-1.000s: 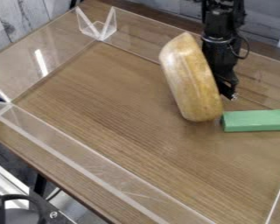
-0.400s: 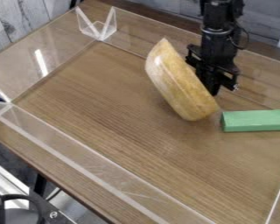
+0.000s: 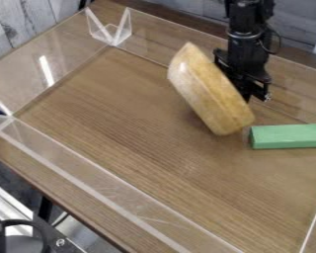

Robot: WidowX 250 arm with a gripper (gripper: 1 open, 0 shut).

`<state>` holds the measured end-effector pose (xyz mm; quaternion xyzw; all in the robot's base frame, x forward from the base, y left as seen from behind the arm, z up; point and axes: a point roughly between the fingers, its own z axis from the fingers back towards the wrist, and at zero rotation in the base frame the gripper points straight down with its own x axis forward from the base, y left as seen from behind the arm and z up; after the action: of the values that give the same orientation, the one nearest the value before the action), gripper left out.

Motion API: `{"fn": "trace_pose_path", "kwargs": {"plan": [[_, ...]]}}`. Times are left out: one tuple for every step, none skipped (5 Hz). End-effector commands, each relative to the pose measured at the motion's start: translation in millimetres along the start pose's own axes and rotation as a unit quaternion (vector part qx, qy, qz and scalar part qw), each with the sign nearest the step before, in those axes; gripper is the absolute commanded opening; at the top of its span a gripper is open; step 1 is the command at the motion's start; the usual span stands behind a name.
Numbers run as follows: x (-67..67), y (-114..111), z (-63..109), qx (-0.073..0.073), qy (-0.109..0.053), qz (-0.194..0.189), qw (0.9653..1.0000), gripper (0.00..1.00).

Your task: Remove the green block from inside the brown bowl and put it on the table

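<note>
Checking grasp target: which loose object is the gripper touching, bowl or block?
The brown bowl, tipped on edge against the gripper; the green block lies flat, apart.

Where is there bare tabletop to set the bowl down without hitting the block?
The widest bare patch is the table left of the tipped brown bowl, reaching the acrylic walls at the near and left edges. It is crowded at the right: gripper on the bowl's rim, green block just below.

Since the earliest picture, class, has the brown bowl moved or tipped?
Yes. The brown bowl, tipped on its side, has swung up and left, away from the green block, which lies unmoved on the table.
</note>
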<state>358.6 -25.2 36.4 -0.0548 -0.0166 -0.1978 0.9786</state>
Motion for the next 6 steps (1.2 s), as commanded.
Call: {"fn": "trace_pose_path", "kwargs": {"plan": [[17.1, 3, 9.3, 0.008, -0.030, -0.013, 0.9994, 0.00], [16.8, 11, 7.1, 0.000, -0.032, -0.008, 0.9994, 0.00], [13.7, 17, 1.9, -0.009, -0.035, -0.002, 0.9993, 0.00], [4.3, 14, -5.0, -0.007, -0.038, -0.006, 0.9992, 0.00], [-5.0, 10, -10.1, -0.007, -0.040, -0.011, 0.9991, 0.00], [-8.4, 19, -11.8, -0.010, -0.032, -0.017, 0.9993, 0.00]]}}
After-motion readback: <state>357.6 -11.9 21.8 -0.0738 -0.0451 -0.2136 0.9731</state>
